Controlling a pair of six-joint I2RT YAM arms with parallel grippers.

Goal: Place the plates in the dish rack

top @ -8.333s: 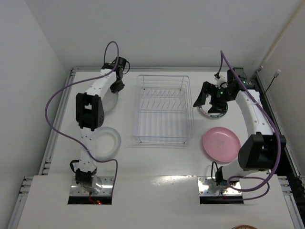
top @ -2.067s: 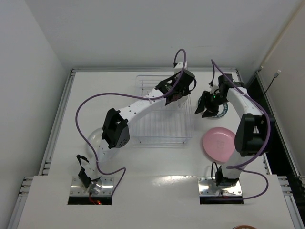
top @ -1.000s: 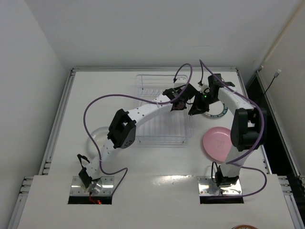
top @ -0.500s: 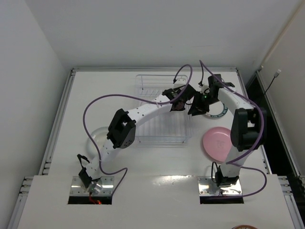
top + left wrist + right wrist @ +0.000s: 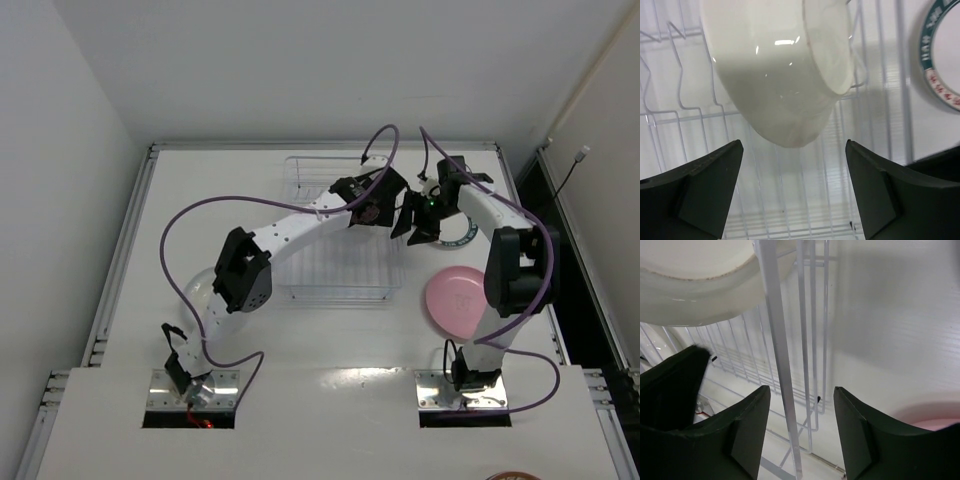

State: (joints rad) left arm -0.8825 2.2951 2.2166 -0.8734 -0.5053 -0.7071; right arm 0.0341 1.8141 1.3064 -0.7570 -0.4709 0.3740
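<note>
Seen from above, both arms are crowding over the far right part of the dish rack, at about 2 o'clock from its middle. The left gripper is hovering above the rack with its fingers spread wide, grasping nothing. In its wrist view a whitish plate is standing on edge among the rack's wires, leaning, directly ahead at 12 o'clock. The plate's lower rim is dipping to about the level of the fingertips, midway between them and touching neither. I cannot tell which slot is holding it. The right gripper is sitting at the rack's right wall with its fingers parted as well, and one upright wire is running through the gap without being pinched. The whitish plate is showing at 11 o'clock in that wrist view. From overhead, the teal-rimmed plate is lying flat on the table just at 3 o'clock from the right gripper, and the pink plate is lying at 5 o'clock from it. The clear plate is lying far off at 8 o'clock, partly under the left arm. By my judgement the left fingers need a straight retreat toward 6 o'clock so they avoid tipping the leaning plate, and the right arm is much the nearer one for the teal-rimmed plate.
</note>
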